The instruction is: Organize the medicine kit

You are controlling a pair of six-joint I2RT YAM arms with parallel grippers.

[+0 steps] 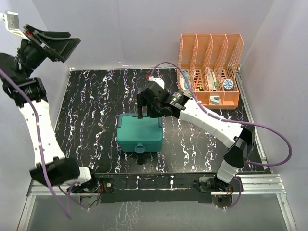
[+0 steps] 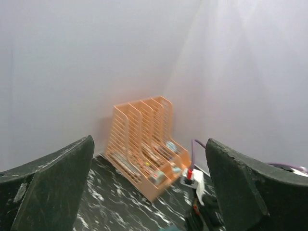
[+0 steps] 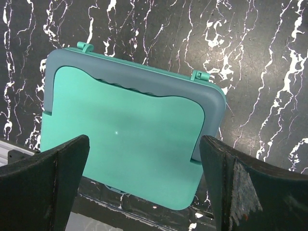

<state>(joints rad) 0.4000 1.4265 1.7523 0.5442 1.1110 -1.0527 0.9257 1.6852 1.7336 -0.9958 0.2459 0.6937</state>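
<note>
OK, near edge first: the two arm bases (image 1: pixel 219 185) are bolted to the rail at the front of the black, white-veined table (image 1: pixel 91 110). Just beyond them, roughly mid-table and toward the near side, sits the medicine kit (image 1: pixel 139 133): teal-green, rounded corners, lid (image 3: pixel 125 139) down, flat on the tabletop. Its small front latch (image 1: pixel 140 148) faces the bases; the two hinge tabs (image 3: pixel 85 46) are on the far edge (clear in the right wrist view). The right gripper (image 1: pixel 141 114) hangs over the kit's far edge, pointing down, jaws wide apart, nothing between them. From its own camera the lid fills the gap between the two dark fingers (image 3: pixel 45 187), and the gripper looks clear of the lid, not touching. The right arm (image 1: pixel 211 122) reaches in from its base across the table, with a purple cable (image 1: pixel 284 144) looping off its right side. The left arm (image 1: pixel 41 130) stands up along the table's left edge. The left gripper (image 1: pixel 67 48) is raised high at the far left, off the surface, jaws also spread wide and empty. Its camera looks across to the far right corner. There the orange mesh file rack (image 1: pixel 210 67) stands against the back wall, four slots, well apart from the kit. Small items lie in the bottoms of the slots, one a round pale-blue thing (image 1: pixel 228 85) in the right-hand slot; the rest are too small to identify.
</note>
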